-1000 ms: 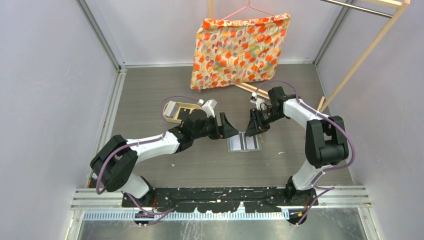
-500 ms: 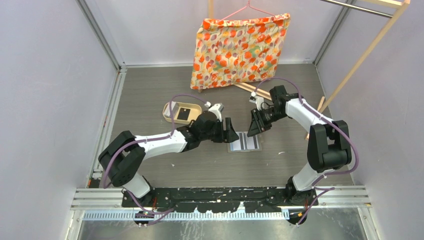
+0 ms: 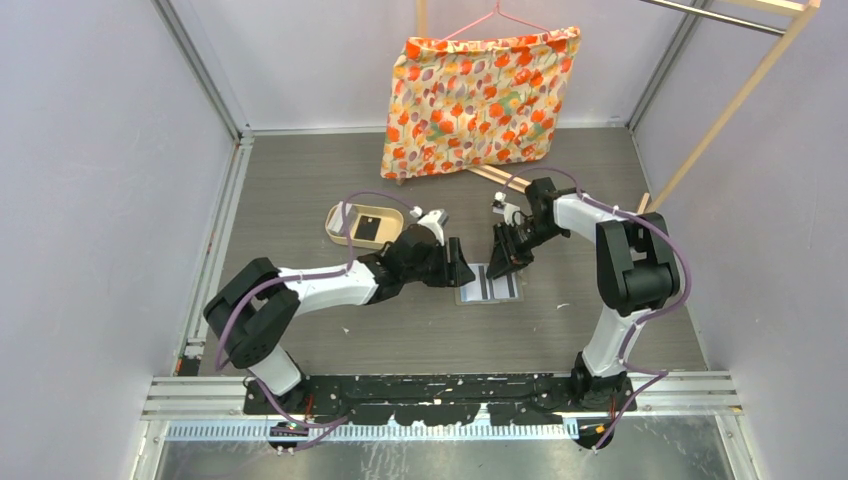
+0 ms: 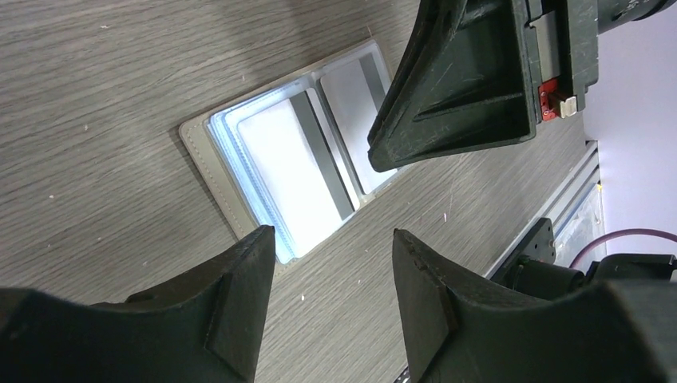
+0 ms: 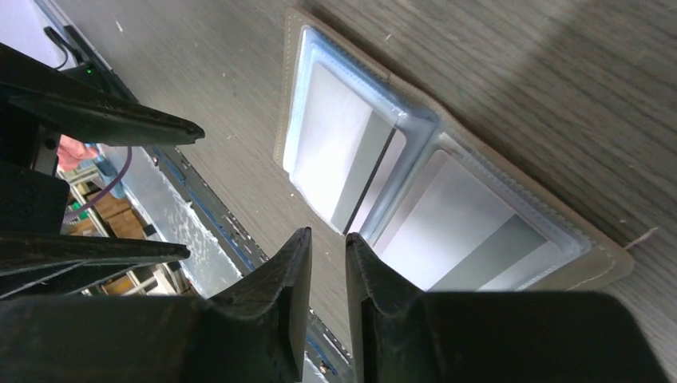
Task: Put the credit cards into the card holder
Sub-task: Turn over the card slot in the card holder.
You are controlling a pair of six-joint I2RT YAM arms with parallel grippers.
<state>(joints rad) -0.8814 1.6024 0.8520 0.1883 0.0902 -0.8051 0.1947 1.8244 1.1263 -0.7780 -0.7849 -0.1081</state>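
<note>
Two rectangular cards (image 4: 287, 171), clear-pocketed card holder (image 4: 203, 159)

Matt grey wood-grain tabletop (image 4: 96, 120); card holder (image 4: 223, 171) with matt stitched edge, glossy clear plastic pockets (image 5: 415, 132); scuffed black plastic fingers (image 4: 231, 295).

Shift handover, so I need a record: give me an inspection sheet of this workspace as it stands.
Surface: grey wood-grain table.
Job's things: card holder lies open, pale striped cards in its clear pockets; a black card sits in the tan tray.
Clutter: small pale scrap right of the holder.
Pincers: left pincer open at the holder's edge; right pincer nearly closed, narrow gap, nothing seen between.
Cables: purple cables run along both arms.
Surroundings: hanging floral cloth, wooden rack.
</note>
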